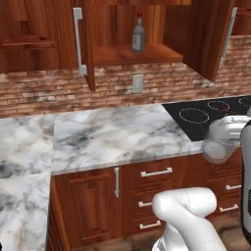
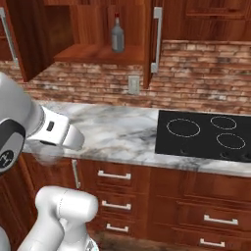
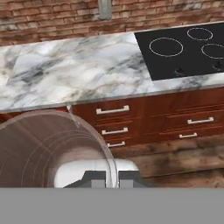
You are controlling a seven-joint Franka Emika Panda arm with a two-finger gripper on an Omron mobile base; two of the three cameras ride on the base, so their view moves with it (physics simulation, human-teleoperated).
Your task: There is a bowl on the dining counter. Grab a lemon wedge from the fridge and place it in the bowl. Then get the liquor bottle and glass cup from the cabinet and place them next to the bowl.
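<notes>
A clear glass cup (image 3: 52, 146) fills the lower left of the hand view, and its thin wall runs between my gripper's (image 3: 106, 177) two dark fingertips, which are shut on it. The same glass cup (image 1: 217, 146) hangs in front of the counter edge near the stove, held off the counter (image 1: 112, 135). From the other side the glass cup (image 2: 47, 152) hangs below my white hand. A grey liquor bottle (image 1: 138, 35) with a red cap stands upright on the open cabinet's shelf; the liquor bottle (image 2: 116, 35) is far above the gripper. The bowl and lemon wedge are out of view.
The cabinet doors (image 1: 84, 44) (image 2: 153, 41) stand open over a marble counter (image 2: 117, 132). A black cooktop (image 2: 208, 135) lies at the right. Drawers (image 3: 113, 120) with silver handles are below. A wall outlet (image 1: 138, 83) is on the brick backsplash.
</notes>
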